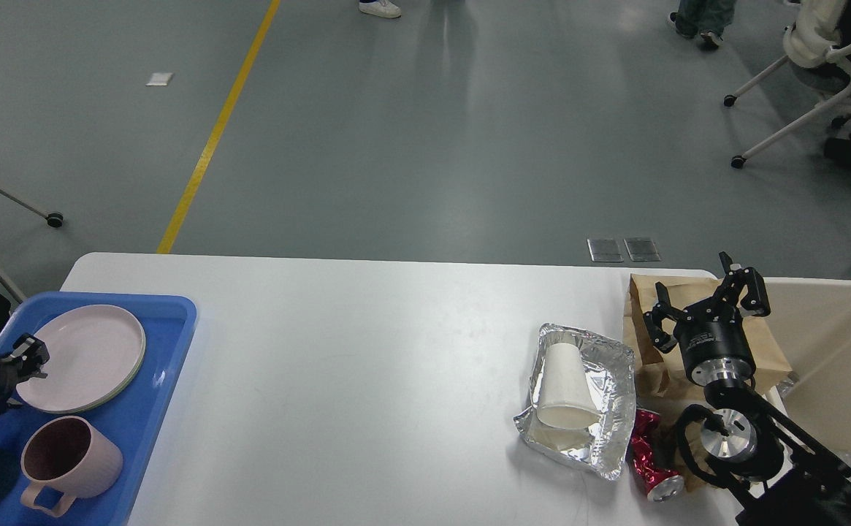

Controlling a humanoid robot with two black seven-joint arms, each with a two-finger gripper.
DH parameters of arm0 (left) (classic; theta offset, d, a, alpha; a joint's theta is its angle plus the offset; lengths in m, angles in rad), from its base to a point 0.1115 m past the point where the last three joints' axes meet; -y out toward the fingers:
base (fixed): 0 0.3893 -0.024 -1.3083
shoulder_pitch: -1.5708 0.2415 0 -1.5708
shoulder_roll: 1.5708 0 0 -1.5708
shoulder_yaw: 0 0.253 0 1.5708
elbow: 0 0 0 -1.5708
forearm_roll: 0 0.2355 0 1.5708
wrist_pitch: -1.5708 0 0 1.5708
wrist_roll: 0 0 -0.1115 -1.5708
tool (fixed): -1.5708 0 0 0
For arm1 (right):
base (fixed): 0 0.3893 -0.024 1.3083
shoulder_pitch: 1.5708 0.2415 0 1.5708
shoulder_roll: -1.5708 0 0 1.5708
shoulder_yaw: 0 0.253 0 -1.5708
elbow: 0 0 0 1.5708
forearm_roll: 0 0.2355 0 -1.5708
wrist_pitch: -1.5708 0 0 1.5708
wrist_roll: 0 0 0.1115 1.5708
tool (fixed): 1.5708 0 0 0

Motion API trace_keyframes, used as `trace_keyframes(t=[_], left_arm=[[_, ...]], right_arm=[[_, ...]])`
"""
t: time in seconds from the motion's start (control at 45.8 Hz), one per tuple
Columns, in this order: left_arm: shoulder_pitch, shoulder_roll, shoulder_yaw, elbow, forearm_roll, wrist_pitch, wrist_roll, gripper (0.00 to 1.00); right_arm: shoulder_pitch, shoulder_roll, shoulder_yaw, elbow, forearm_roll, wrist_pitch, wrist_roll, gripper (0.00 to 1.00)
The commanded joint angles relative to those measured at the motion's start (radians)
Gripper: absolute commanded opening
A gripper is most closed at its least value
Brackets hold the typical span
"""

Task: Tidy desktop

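Note:
The white desktop [352,365] fills the lower middle of the head view. A foil tray [600,365] lies on its right part with a white paper cup [566,387] on its side in it. A brown paper bag [651,307] lies at the far right corner, and a crushed red can [648,456] lies below it. My right gripper [706,299] is open and empty above the paper bag. My left gripper [31,356] is at the left edge, at the rim of a pink plate [82,358]; its fingers are too small to tell apart.
A blue tray [169,329] at the left holds the pink plate and a pink mug [71,460]. A beige bin [834,351] stands just off the table's right end. Office chairs [827,80] and people's feet are on the grey floor beyond.

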Motion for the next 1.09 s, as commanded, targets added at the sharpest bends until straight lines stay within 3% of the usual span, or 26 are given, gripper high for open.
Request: trace_keyframes(t=[0.0,0.109,0.197,0.328,0.459,0.656,0.787,0.918,0.983,1.071], left_arm=[[-0.041,0.011,-0.033,-0.001,-0.002,-0.015,0.006,0.87],[-0.081,0.053,-0.113,-0.001,-0.002,-0.042,0.001,0.95],[-0.09,0.099,-0.261,-0.003,-0.002,-0.065,-0.01,0.96],[-0.007,0.132,-0.588,-0.006,-0.002,-0.079,-0.013,0.96],[0.114,0.131,-1.01,-0.006,-0.002,-0.079,-0.013,0.96],[0.286,0.01,-1.562,-0.009,0.003,-0.098,-0.031,0.96],[0.405,-0.114,-1.855,-0.069,0.003,-0.111,-0.123,0.96],[0.559,-0.19,-1.978,-0.267,0.083,-0.111,-0.284,0.96],[0.626,-0.265,-2.058,-0.31,0.185,-0.111,-0.362,0.96],[0.691,-0.392,-2.254,-0.313,0.38,-0.119,-0.381,0.96]], right_arm=[[0.0,0.0,0.0,0.0,0.0,0.0,0.0,1.0],[0.0,0.0,0.0,0.0,0.0,0.0,0.0,1.0],[0.0,0.0,0.0,0.0,0.001,0.0,0.0,1.0],[0.0,0.0,0.0,0.0,0.0,0.0,0.0,1.0],[0.0,0.0,0.0,0.0,0.0,0.0,0.0,1.0],[0.0,0.0,0.0,0.0,0.0,0.0,0.0,1.0],[0.002,0.0,0.0,0.0,0.0,0.0,0.0,1.0],[0.002,0.0,0.0,0.0,0.0,0.0,0.0,1.0],[0.002,0.0,0.0,0.0,0.0,0.0,0.0,1.0],[0.002,0.0,0.0,0.0,0.0,0.0,0.0,1.0]])
